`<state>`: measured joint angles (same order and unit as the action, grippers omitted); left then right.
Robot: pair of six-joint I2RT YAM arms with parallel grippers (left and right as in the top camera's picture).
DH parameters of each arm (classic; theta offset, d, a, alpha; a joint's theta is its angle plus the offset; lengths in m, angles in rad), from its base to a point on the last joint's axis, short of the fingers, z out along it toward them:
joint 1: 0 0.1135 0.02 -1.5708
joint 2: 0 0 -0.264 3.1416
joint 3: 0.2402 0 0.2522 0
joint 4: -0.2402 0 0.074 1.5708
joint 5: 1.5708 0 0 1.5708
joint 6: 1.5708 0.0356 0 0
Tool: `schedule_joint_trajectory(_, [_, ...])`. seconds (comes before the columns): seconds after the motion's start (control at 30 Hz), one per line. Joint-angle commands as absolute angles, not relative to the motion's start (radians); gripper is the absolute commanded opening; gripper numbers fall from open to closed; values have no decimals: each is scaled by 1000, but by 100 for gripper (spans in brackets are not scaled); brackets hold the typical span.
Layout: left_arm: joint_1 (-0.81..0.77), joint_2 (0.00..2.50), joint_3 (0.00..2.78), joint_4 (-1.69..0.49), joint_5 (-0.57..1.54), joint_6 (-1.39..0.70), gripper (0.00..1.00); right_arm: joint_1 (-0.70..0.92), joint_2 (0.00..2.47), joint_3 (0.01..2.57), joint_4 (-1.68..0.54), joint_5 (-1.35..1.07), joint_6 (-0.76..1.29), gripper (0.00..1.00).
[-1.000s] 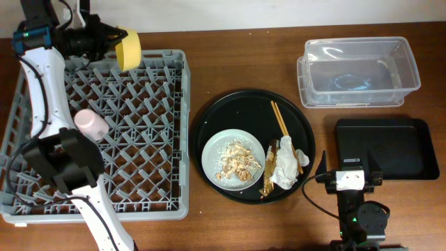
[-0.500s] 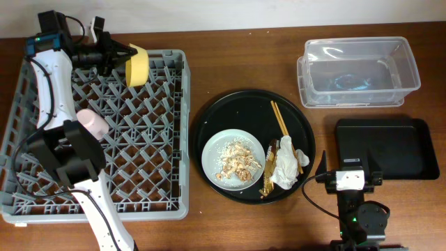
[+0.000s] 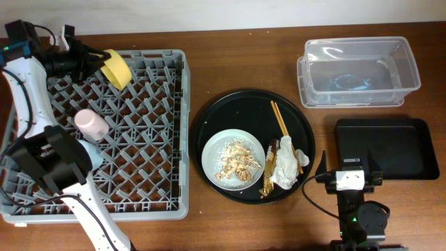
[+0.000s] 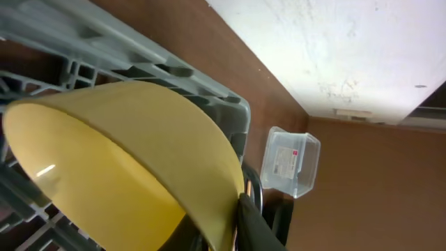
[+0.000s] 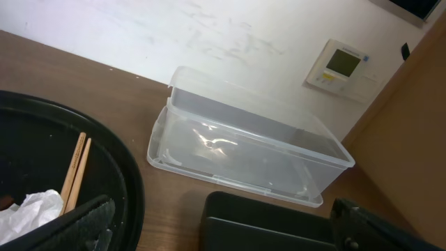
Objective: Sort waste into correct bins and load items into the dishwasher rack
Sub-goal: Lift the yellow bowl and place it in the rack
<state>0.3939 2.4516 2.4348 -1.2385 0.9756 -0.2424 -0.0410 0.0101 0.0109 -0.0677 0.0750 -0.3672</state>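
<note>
— Shows what, biggest first?
— Grey dishwasher rack [image 3: 132, 139] at left; yellow bowl [image 3: 116, 68] tilted above its far corner, rim clamped in left gripper [image 3: 100, 60]; right gripper [image 5: 223, 209] idle, fingers apart.
— Risk?
— Could slip or topple inside rack if released tilted.

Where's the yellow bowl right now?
Overhead view, top left: the bowl is held in the left gripper over the rack's back-left corner, beyond the pink cup.

- Brown wooden table [image 3: 244, 70] fills the scene.
- A white, faintly scuffed wall [image 5: 174, 28] runs along the far side.
- A small white control panel [image 5: 343, 68] is mounted on the wall, far right.
- A tan side panel [image 5: 425, 104] stands at the right edge.
</note>
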Motion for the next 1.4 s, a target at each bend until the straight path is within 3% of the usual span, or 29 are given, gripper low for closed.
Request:
schedule_joint_trajectory(0.0, [409, 2491, 2420, -1274, 734, -222, 12, -34, 4, 6, -75, 91, -366, 99])
schedule_joint_trajectory(0.23, [532, 2491, 2434, -1338, 655, -207, 17, -34, 4, 6, -75, 91, -366, 99])
schedule_joint_trajectory(0.3, [576, 2491, 2475, -1376, 533, -207, 27, -34, 4, 6, -75, 91, -366, 99])
schedule_joint_trajectory(0.37, [602, 2491, 2559, -1419, 477, -207, 49, -34, 4, 6, -75, 91, -366, 99])
schedule_joint_trajectory(0.43, [615, 2491, 2653, -1439, 526, -207, 49, -34, 4, 6, -75, 91, -366, 98])
schedule_joint_trajectory(0.5, [611, 2491, 2739, -1463, 579, -207, 42, -34, 4, 6, -75, 91, -366, 99])
schedule_joint_trajectory(0.53, [586, 2491, 2810, -1501, 596, -177, 18, -34, 4, 6, -75, 91, -366, 99])
schedule_joint_trajectory(0.6, [516, 2491, 2835, -1541, 595, -94, 6, -34, 4, 6, -75, 91, -366, 99])
schedule_joint_trajectory(0.87, [198, 2490, 2835, -1616, 484, -28, 2, -34, 4, 6, -75, 91, -366, 99])
schedule_joint_trajectory(1.0, [113, 2467, 2909, -1688, 352, -41, 1, -34, 4, 6, -75, 91, -366, 99])
schedule_joint_trajectory(1.1, [87, 2373, 2909, -1688, 359, -55, 20, -34, 4, 6, -75, 91, -366, 99])
schedule_joint_trajectory(1.13, [78, 2344, 2905, -1688, 360, -55, 32, -34, 4, 6, -75, 91, -366, 99])
schedule_joint_trajectory(1.17, [59, 2303, 2894, -1688, 359, -55, 80, -34, 4, 6, -75, 91, -366, 99])
schedule_joint_trajectory(1.2, [35, 2255, 2869, -1688, 359, -54, 99, -34, 4, 6, -75, 91, -366, 99])
schedule_joint_trajectory(1.37, [-130, 2080, 2566, -1688, 359, -51, 99, -34, 4, 6, -75, 91, -366, 99])
